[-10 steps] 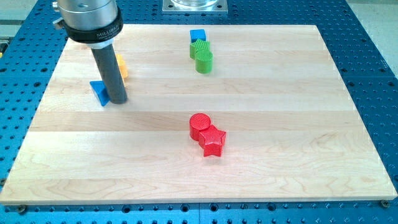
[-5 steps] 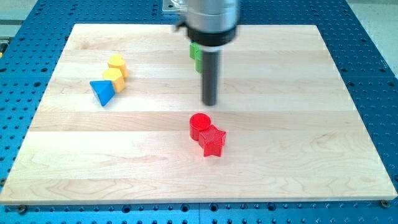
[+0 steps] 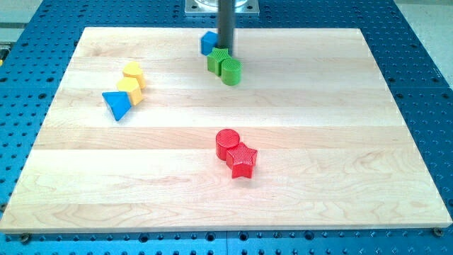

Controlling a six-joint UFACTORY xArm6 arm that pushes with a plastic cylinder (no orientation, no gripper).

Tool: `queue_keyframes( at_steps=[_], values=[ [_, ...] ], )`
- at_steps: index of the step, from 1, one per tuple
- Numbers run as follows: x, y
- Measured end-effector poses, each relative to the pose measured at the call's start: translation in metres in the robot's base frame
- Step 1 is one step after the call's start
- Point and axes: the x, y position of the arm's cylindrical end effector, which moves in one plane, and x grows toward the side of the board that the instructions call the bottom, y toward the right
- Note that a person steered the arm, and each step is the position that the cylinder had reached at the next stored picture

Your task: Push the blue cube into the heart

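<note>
Pincer absent: my tip (image 3: pixel 225 49) is pressed beside the blue cube (image 3: pixel 208 42) at the tabletop's (image 3: pixel 318 163) upper centre; a leftward push toward the yellow heart (image 3: pixel 133 71) is judged next.

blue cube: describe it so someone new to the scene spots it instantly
Look at the wooden board's top edge, near its middle, where my tip comes down. The blue cube sits just to the view's left of the tip, above two green blocks. The other blue block is a triangle, far left.
</note>
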Motion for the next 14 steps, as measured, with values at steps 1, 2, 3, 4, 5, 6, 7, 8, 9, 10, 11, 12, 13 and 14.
queue_keyframes(
  at_steps=[1, 2, 3, 4, 5, 6, 7, 8, 9, 10, 11, 12, 13, 14],
  values=[
    [0.001, -0.043],
    [0.001, -0.043],
    [-0.003, -0.036],
    [-0.013, -0.031],
    [-0.015, -0.028],
    [-0.015, -0.025],
    [-0.018, 0.028],
    [-0.036, 0.034],
    [-0.037, -0.014],
    [-0.02, -0.061],
    [0.007, -0.082],
    [0.006, -0.025],
    [-0.022, 0.004],
    [-0.062, -0.03]
  ],
)
